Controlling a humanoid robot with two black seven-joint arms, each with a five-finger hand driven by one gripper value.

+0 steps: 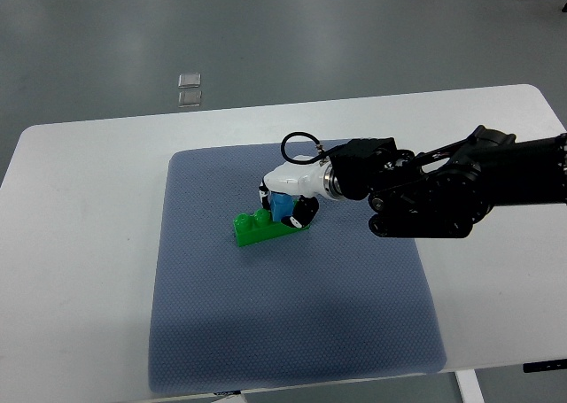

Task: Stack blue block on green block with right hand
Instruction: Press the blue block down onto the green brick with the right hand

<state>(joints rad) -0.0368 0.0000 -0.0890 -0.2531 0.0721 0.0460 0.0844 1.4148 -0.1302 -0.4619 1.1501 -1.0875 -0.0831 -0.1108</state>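
The right hand (292, 199) had its fingers closed around the blue block (283, 207), directly over the green block (263, 227) beneath; pressing straight down looked wisest

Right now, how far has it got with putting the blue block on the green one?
Nearly there. The right hand has the blue block in its fingers and holds it at the green block on the grey mat. I cannot tell whether it is pressed on yet. Still to do: seat it if needed, let go and pull back.
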